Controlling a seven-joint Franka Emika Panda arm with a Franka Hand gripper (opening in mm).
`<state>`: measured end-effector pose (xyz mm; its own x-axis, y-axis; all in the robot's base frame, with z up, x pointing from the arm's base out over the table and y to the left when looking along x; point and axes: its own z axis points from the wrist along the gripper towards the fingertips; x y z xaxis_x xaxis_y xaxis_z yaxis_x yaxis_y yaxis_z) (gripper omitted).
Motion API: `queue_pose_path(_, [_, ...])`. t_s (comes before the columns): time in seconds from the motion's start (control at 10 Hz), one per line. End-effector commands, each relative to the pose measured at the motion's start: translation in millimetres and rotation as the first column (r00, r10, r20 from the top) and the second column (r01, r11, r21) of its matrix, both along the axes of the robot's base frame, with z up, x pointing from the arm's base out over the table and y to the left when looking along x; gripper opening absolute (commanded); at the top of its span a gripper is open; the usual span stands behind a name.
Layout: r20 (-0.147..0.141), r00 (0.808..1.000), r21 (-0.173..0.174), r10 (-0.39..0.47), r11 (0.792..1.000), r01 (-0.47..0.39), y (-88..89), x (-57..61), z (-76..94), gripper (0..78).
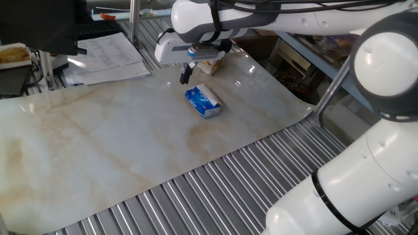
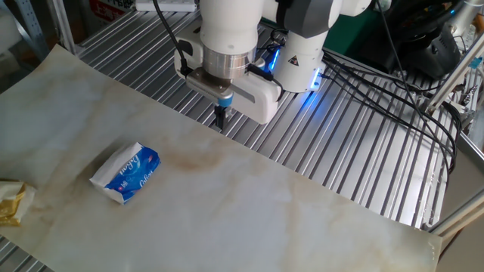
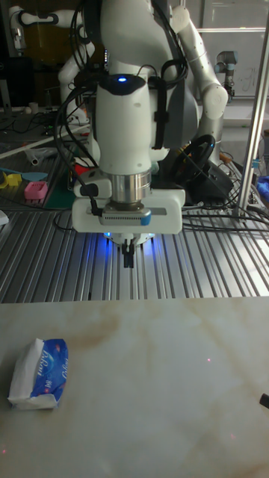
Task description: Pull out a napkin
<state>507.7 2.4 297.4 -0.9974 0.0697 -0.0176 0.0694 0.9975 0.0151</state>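
Three views of one moment in the approach step. The pincer (image 2: pixel 220 117) is hanging above the far edge of the marbled surface (image 2: pixel 302 219), its two dark fingers drawn together with no visible gap between them and nothing held. The blue-and-white tissue pack (image 2: pixel 125 173) is lying flat in the lower left of the other fixed view, well apart from the pincer; in the tall fixed view the same pack (image 3: pixel 41 373) is sitting at lower left while the pincer (image 3: pixel 128 260) is hanging at centre, above the ribbed metal table (image 3: pixel 224 276). In one fixed view the pincer (image 1: pixel 186 73) is appearing just above and left of the pack (image 1: pixel 203 101).

No loose napkin is showing; the sheet presumably is lying folded inside the pack, and the dispensing slot cannot be made out in any view.

To do this step well, the fingers would need parting before descent, then centring over the pack's top face where the slot is expected. A shallow pinch on the top sheet alone seems advisable, since the light pack is likely to lift with the sheet. The crumpled yellowish object (image 2: pixel 13 202) at the left edge is lying near the pack and is best avoided.
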Motion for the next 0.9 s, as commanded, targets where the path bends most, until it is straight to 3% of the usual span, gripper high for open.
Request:
queue_pose_path(0.1, [-0.002,1.0,-0.009,0.001,1.0,-0.001,-2.8,8.8,2.0,0.0])
queue_pose_path(0.9, [0.01,1.0,0.001,0.03,1.0,-0.03,-28.8,16.2,-19.3,0.0])
